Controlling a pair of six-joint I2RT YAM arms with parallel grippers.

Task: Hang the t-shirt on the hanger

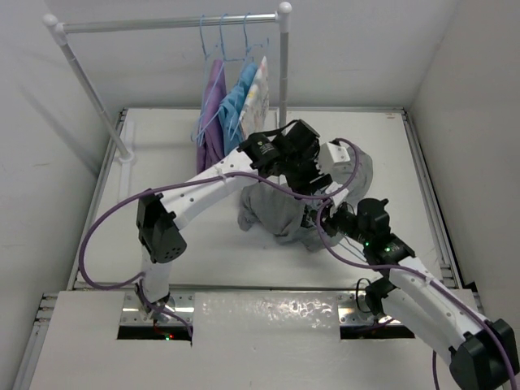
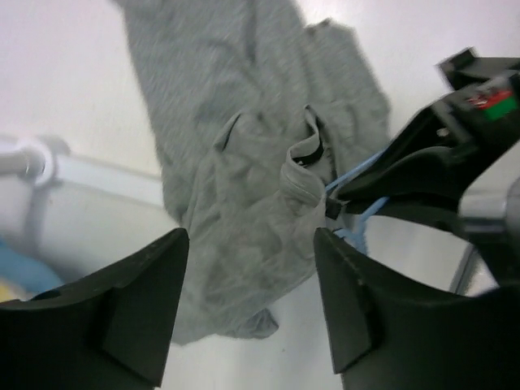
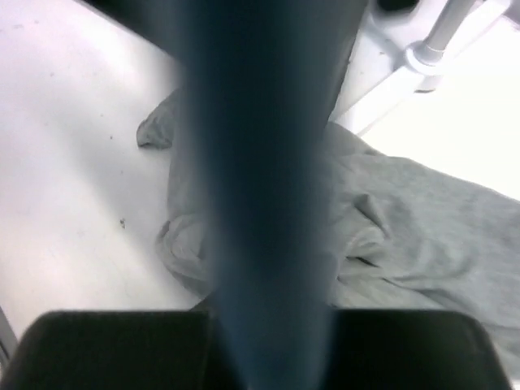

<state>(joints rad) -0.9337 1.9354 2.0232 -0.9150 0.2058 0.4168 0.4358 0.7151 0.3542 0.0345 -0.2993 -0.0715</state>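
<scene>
White worktop [image 1: 187, 154] carries the crumpled grey t-shirt [image 2: 244, 162], soft and limp, best pinched at the collar. Above it the left fingers [image 2: 138, 309] gape empty. The right fingers [image 2: 406, 162] look closed on the light-blue hanger [image 2: 354, 174] at the neckline.

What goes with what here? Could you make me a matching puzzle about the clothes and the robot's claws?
1 soft grey t-shirt
2 thin light-blue wire hanger near that shirt
3 purple garment
4 left gripper

a hangs from white rail
b open, holding nothing
c crumpled on white table
d clamped by right gripper

Pairs: 1-c, 2-d, 3-a, 4-b
</scene>
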